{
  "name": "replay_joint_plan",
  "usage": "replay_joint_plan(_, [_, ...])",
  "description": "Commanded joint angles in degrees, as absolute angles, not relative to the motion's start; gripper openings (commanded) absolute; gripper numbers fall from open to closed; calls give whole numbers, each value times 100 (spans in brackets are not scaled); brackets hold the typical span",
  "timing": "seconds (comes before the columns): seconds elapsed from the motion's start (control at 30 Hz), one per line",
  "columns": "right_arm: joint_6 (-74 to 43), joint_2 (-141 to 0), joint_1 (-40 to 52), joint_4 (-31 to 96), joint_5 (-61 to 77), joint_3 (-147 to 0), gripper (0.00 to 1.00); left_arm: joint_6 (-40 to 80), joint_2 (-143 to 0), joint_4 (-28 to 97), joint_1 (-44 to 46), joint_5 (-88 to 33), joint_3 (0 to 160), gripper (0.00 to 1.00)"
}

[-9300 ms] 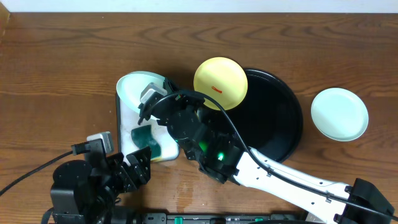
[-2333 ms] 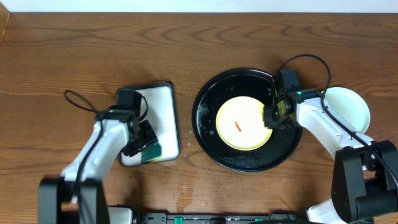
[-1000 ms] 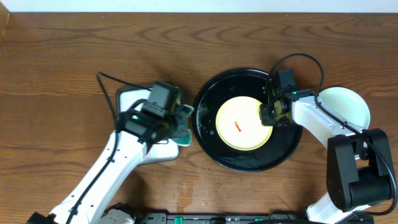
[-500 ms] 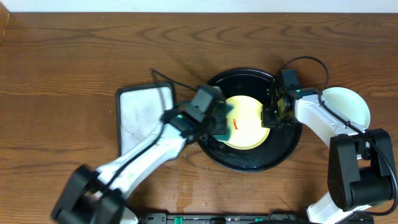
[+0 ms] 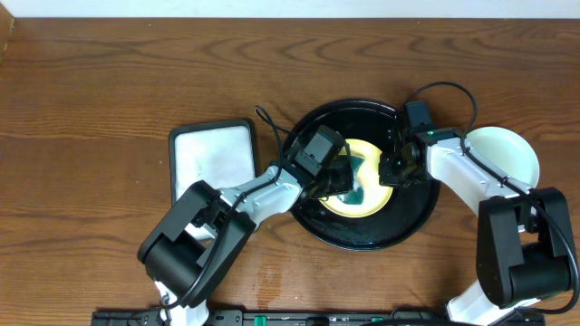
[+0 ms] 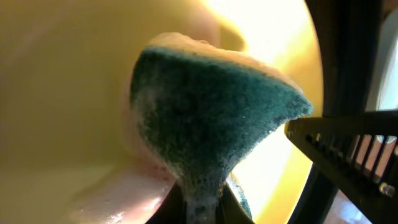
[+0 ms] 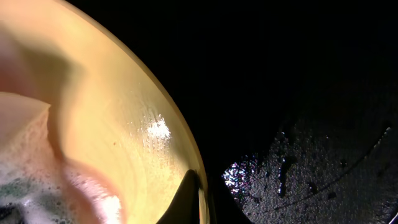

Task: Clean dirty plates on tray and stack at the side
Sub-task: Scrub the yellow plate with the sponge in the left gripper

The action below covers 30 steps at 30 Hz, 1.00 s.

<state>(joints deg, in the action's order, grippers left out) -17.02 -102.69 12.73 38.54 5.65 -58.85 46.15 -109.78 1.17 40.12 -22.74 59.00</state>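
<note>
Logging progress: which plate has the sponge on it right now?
The pale yellow plate in the black tray, under the left gripper's green sponge; the mint-green plate sits outside the tray at the right.

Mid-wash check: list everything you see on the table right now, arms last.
table: one, brown wood, under everything.
black tray: one, glossy black, centre-right.
yellow plate: one, pale yellow, inside the black tray, sudsy.
sponge: one, green, pressed on the yellow plate.
mint plate: pale mint, right of the black tray; one shows, more beneath cannot be told.
white tray: one, white with dark rim, left of the black tray.
left claw: shut on the sponge.
right claw: pinching the yellow plate's right rim.
</note>
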Motion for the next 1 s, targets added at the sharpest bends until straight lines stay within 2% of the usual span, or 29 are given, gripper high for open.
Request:
replay_joint_plan(0.0, [-1772, -10560, 1435, 3942, 666, -5714, 1, 4746, -11316, 766, 3859, -2062, 5815, 8])
replay_joint_plan(0.2, [-1774, -10560, 1435, 3951, 663, -5714, 1, 4195, -11240, 2609, 3188, -1433, 6440, 7])
replay_joint_plan(0.33, [-1772, -10560, 1435, 3951, 644, -5714, 1, 3754, -11240, 3450, 3148, -893, 7054, 8])
replay_joint_plan(0.6, [-1765, -10560, 1435, 3944, 624, -5714, 1, 3675, -11417, 2624, 3782, -989, 7137, 8])
replay_joint_plan(0.83, [-1754, -10560, 1435, 3942, 624, -5714, 1, 4346, -11931, 1549, 4263, -2698, 7140, 7])
replay_joint_plan(0.97, [-1754, -10560, 1435, 3944, 626, -5714, 1, 4429, -12018, 1361, 4372, -3109, 7137, 8])
